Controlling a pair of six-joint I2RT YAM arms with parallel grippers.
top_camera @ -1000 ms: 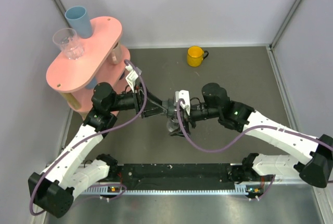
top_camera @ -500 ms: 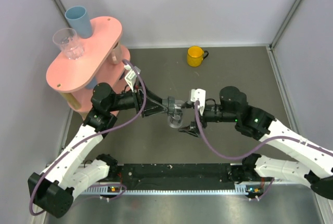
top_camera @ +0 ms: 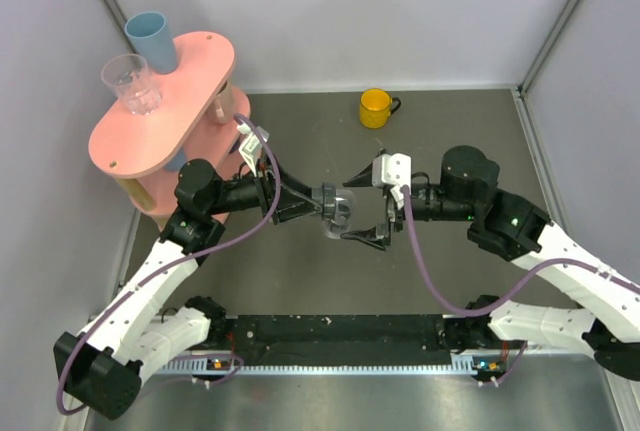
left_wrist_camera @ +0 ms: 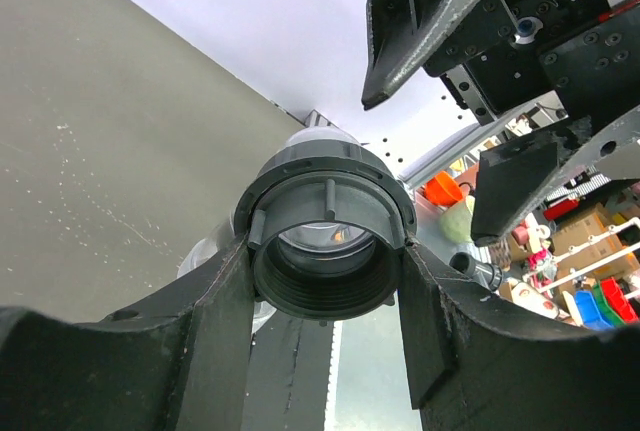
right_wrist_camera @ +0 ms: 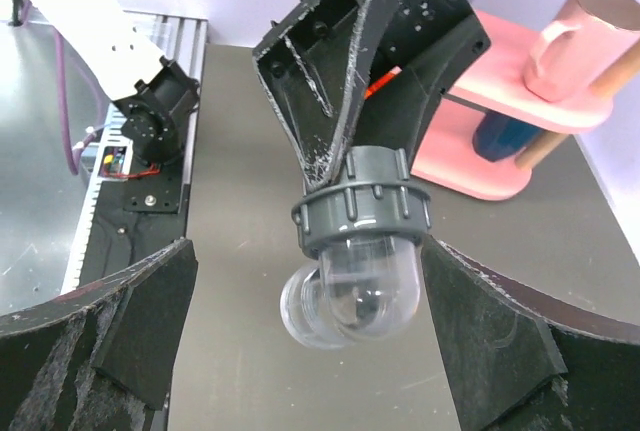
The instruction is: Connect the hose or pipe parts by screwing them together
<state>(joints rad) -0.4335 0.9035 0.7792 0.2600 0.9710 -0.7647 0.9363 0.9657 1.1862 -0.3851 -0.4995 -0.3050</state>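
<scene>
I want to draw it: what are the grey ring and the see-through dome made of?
The grey ring looks like matte moulded plastic: ribs outside, threads inside. The see-through dome looks like glossy clear plastic, possibly glass: the table shows through it.

Both arms wear glossy white shells [top_camera: 150, 286] between rounded black joints [top_camera: 205, 186], and a purple cable [top_camera: 420, 276] loops beside each. The black left hand [top_camera: 333, 207] and right hand [top_camera: 350, 209] have scuffed, wedge-shaped fingers [right_wrist_camera: 115, 316]. White camera housings [top_camera: 390, 169] cap the wrists.
</scene>
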